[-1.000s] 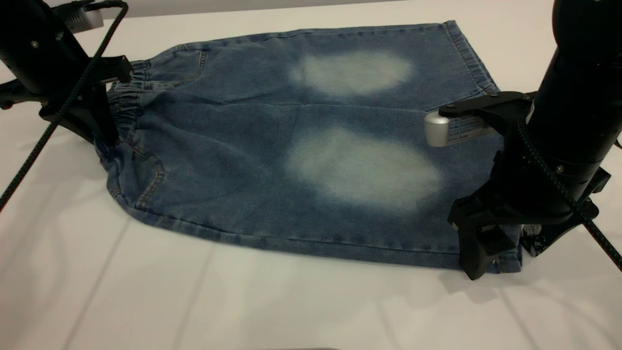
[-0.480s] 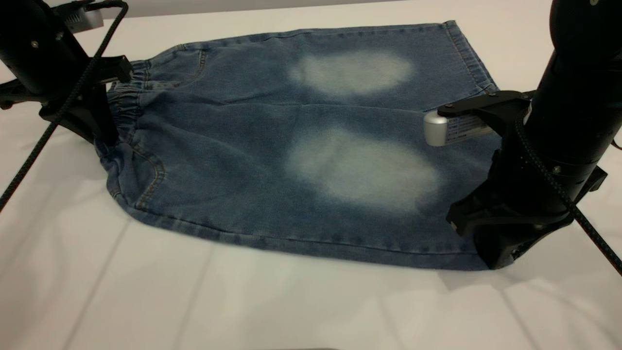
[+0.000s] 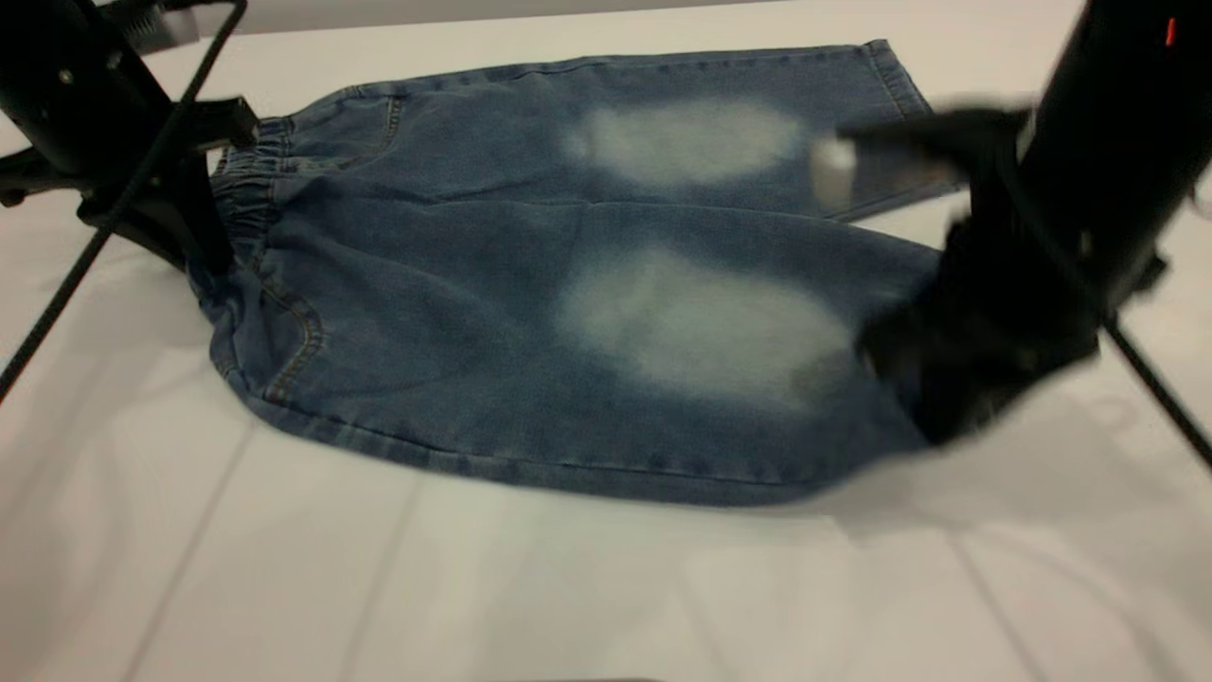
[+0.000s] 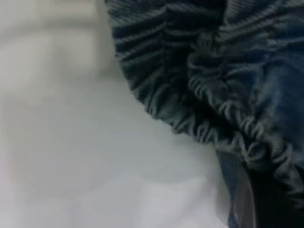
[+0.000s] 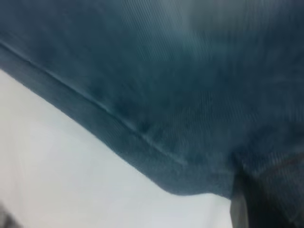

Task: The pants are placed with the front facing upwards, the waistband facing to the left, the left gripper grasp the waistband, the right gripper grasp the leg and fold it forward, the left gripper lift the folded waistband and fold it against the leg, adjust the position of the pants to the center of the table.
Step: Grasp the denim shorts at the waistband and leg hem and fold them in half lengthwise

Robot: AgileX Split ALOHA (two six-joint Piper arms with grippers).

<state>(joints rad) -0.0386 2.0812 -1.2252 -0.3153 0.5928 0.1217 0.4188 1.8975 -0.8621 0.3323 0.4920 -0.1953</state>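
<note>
Exterior view: the pants [image 3: 568, 313] lie front up on the white counter [image 3: 379, 587], pale ovals showing on both legs, with the waistband [image 3: 241, 204] at the left. The left gripper [image 3: 204, 242] stands at that waistband, its fingers closed on the gathered denim at the left edge. At the right, the right gripper [image 3: 933, 417] is clamped on the near leg [image 3: 757, 379] at its hem corner, and that corner is raised off the counter so the hem curves up toward the fingers; the far leg lies flat behind it. Left wrist view: the ruffled waistband [image 4: 213, 109] fills the upper right, bunched in dense pleats just above the counter [image 4: 71, 156], and a dark finger [image 4: 266, 204] presses against the denim at the lower right. Right wrist view: the leg [image 5: 180, 95] spreads across most of the picture, its stitched hem running diagonally above the counter [image 5: 57, 180], and a dark finger [image 5: 256, 204] grips the cloth at the lower right corner.
</note>
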